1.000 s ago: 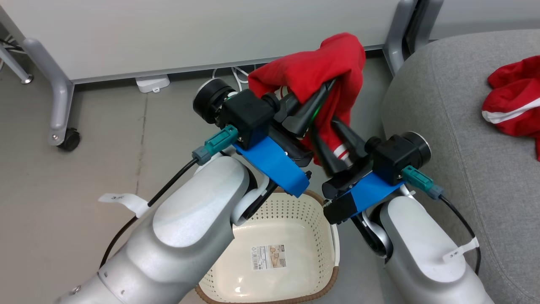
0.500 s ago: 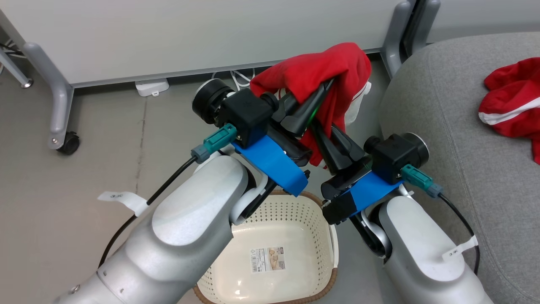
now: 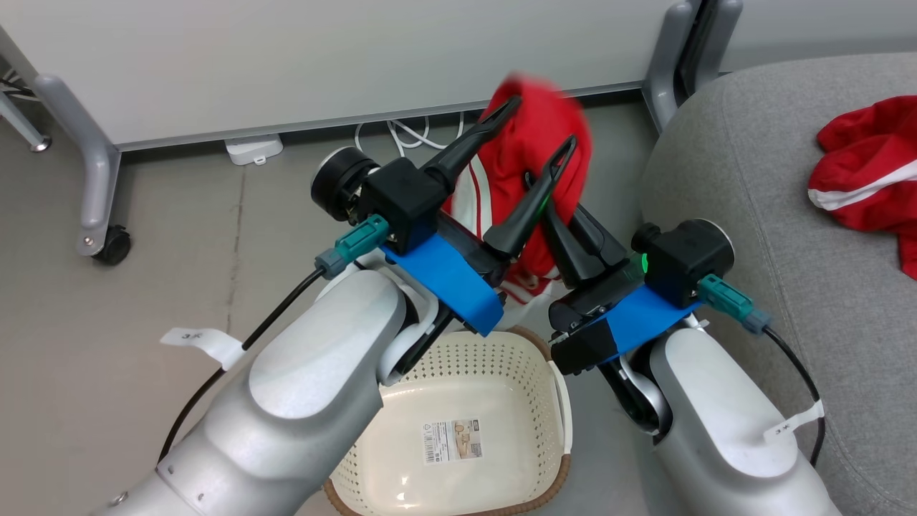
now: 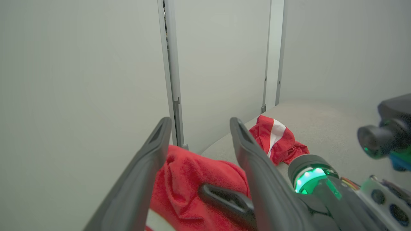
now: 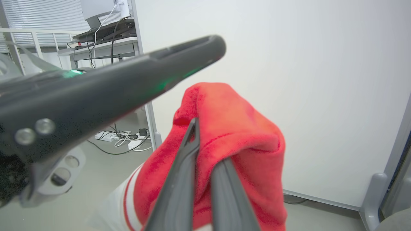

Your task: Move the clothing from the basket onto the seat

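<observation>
Right tool (image 3: 553, 197) clenched on red garment (image 3: 512, 161), off seat (image 3: 752, 179) left edge; left tool (image 3: 541, 123) released, fingers spread.

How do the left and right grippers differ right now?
The left gripper is open, fingers spread; the right gripper is shut on the red garment. The left gripper grips nothing; the right gripper alone holds the garment up. Both are raised, close together, at the same garment.

Red white-striped garment (image 3: 530, 136) bunched aloft, second red garment (image 3: 863, 179) crumpled on grey seat (image 3: 752, 215), cream perforated basket (image 3: 501, 358) upright
</observation>
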